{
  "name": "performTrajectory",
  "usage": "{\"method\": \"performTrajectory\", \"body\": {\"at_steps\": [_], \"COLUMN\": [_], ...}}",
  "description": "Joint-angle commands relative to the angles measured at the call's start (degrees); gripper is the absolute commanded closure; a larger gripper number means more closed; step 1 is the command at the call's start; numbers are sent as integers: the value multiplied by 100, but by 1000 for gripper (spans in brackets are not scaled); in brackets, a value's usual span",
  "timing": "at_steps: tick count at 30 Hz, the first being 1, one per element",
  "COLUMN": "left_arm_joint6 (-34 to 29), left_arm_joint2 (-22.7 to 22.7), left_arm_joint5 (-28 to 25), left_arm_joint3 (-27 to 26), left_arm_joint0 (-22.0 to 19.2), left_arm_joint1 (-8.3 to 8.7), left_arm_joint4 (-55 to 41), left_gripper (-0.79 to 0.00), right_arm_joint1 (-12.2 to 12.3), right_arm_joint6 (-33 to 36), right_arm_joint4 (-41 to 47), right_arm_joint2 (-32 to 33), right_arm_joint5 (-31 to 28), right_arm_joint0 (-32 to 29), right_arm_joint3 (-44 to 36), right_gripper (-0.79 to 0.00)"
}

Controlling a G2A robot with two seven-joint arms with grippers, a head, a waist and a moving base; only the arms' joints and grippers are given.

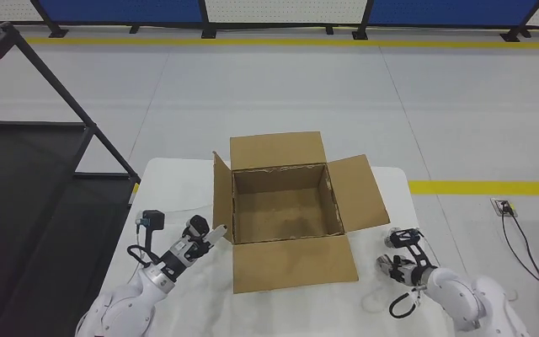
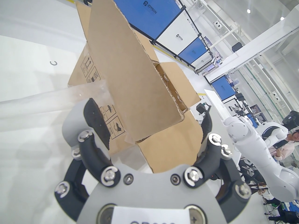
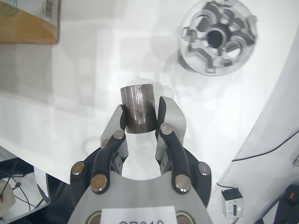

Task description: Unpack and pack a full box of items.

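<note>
At the middle of the white table sits the open cardboard box, flaps spread. Near left, the left gripper gapes wide just beside the left flap. Near right, the right gripper clamps a short metal cylinder above the table, near a round slotted metal part.
</note>
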Motion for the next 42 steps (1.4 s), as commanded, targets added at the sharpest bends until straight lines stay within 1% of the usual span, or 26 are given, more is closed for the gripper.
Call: {"method": "performTrajectory", "body": {"at_steps": [1, 4, 8, 11, 19, 21, 26, 35, 40, 42], "left_arm_joint6": [-13, -23, -18, -14, 26, 29, 47, 72, 77, 78], "left_arm_joint2": [16, 34, 38, 9, -22, -21, -24, -42, -41, -42], "left_arm_joint5": [2, 5, 0, 4, 18, 15, 13, 35, 38, 38], "left_arm_joint3": [8, 19, 20, 11, -12, -5, 19, 20, 14, 13], "left_arm_joint0": [-15, -36, -47, -38, -5, -7, -22, -22, -16, -14], "left_arm_joint1": [0, 1, 4, 9, 16, 17, 19, 26, 28, 30], "left_arm_joint4": [4, 11, 15, -2, -27, -26, -31, -23, -21, -22], "left_gripper": [-785, -785, -785, -785, -785, -785, -785, -785, -785, -785], "right_arm_joint1": [6, -2, -27, -42, -65, -68, -94, -115, -114, -116], "right_arm_joint6": [-33, -125, -423, -583, -1094, -1100, -1186, -1436, -1387, -1388], "right_arm_joint4": [105, 200, 287, 311, 343, 55, 109, 211, 140, 151], "right_arm_joint2": [142, 226, 260, 228, 205, 150, 17, -87, -156, -174], "right_arm_joint5": [300, 762, 1341, 1563, 1886, 2298, 2307, 2098, 2032, 2015], "right_arm_joint0": [-76, -71, 14, 118, 299, 337, 432, 621, 728, 755], "right_arm_joint3": [-10, 17, 168, 312, 567, 640, 693, 977, 1097, 1126], "right_gripper": [0, 0, 0, 0, 0, 0, 0, 0, -3, -68]}}
